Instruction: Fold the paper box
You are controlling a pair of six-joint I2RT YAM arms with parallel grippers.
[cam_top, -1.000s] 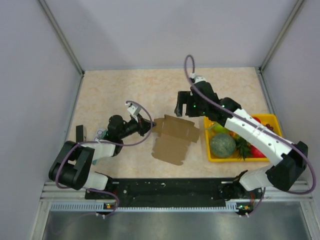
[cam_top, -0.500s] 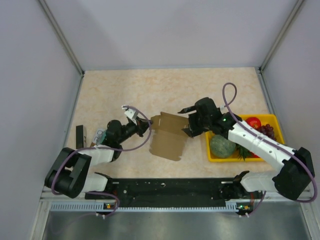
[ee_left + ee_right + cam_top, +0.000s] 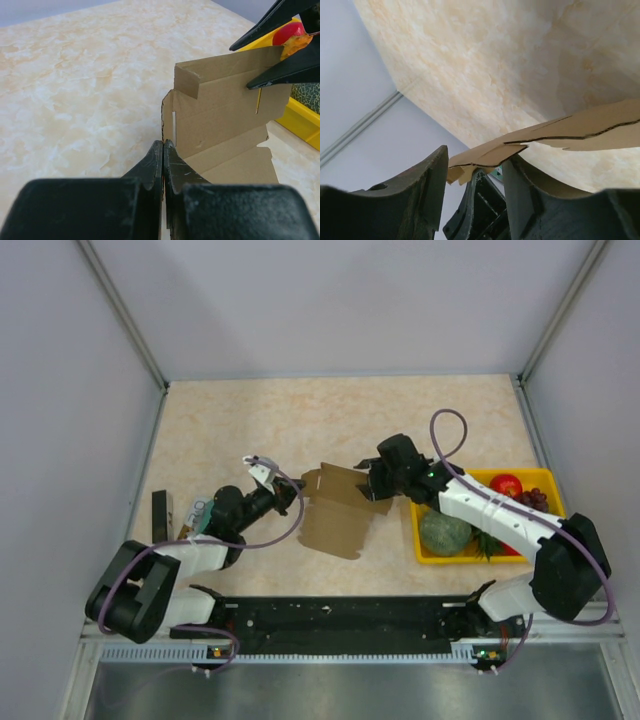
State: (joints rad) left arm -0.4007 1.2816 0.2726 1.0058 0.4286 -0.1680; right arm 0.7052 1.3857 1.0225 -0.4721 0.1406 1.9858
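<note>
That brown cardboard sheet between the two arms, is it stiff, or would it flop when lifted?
Probably light and bendy: the paper box is a thin sheet, one panel raised along a crease. Pinched at one edge by the left tool, it holds its shape, so likely stiff between creases.

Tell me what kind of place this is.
Probably a lab robot cell: plain grey panels enclose a marble-look table, a black mounting rail runs along its near edge, and a yellow tray holds fruit.
</note>
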